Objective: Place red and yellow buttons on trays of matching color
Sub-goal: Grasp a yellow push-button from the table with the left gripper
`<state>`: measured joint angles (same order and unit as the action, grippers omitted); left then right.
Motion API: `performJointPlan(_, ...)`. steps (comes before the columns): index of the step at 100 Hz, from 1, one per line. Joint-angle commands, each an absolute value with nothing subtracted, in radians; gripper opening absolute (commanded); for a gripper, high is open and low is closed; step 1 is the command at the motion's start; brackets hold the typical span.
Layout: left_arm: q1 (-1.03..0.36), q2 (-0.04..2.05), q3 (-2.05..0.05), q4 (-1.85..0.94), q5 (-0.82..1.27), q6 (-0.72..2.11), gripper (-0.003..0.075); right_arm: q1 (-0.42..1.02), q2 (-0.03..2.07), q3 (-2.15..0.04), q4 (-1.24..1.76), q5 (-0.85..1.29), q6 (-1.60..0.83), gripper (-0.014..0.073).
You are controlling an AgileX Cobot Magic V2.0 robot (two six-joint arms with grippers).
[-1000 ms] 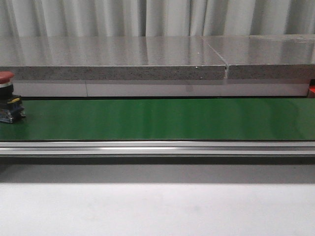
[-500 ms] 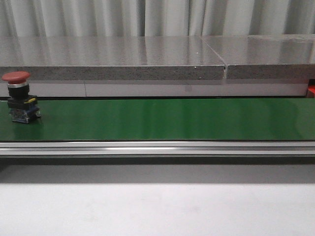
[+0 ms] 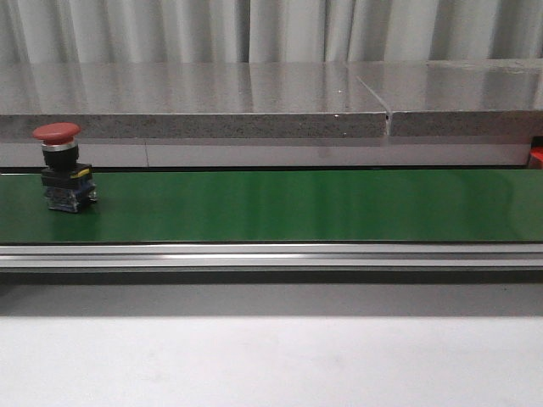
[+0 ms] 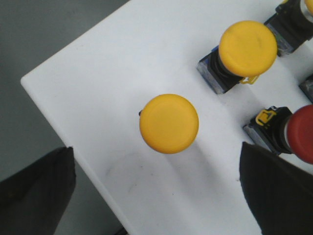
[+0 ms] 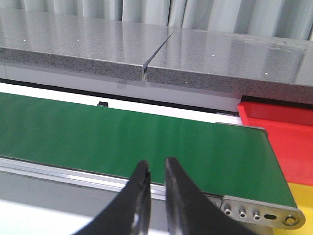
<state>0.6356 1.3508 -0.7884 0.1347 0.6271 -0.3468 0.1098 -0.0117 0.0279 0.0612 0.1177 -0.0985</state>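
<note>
A red button (image 3: 63, 167) is travelling on the green belt (image 3: 297, 203), upright; it is now further in from the left end than a moment ago, so it is coming toward the right gripper (image 5: 155, 172), whose fingers are standing narrow, almost closed, holding nothing; the red tray (image 5: 279, 137) is waiting beyond the belt's end. The left gripper (image 4: 156, 188) is hovering with fingers wide over a yellow button (image 4: 168, 123) on a white surface (image 4: 98, 88), gripping nothing.

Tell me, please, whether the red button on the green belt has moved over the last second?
Yes. The red button has travelled rightward along the green belt, away from the frame's left edge.
</note>
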Motion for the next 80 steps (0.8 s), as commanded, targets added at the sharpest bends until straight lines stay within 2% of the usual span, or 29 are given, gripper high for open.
performJointPlan(1, 0.638, 1.369, -0.815, 0.138, 0.553, -0.361, 0.0662, 0.112, -0.03, 0.013, 0.053, 0.037, -0.101, 0.0099)
performJointPlan(52, 0.638, 1.498, -0.823, 0.119, 0.462, -0.378, 0.0646, 0.112, -0.03, 0.013, 0.053, 0.037, -0.101, 0.0099)
performJointPlan(66, 0.638, 1.522, -0.823, 0.105, 0.461, -0.378, 0.0539, 0.112, -0.03, 0.013, 0.053, 0.037, -0.101, 0.0099)
performJointPlan(80, 0.636, 1.529, -0.823, 0.097, 0.463, -0.378, 0.0351, 0.112, -0.03, 0.013, 0.053, 0.037, -0.101, 0.0099)
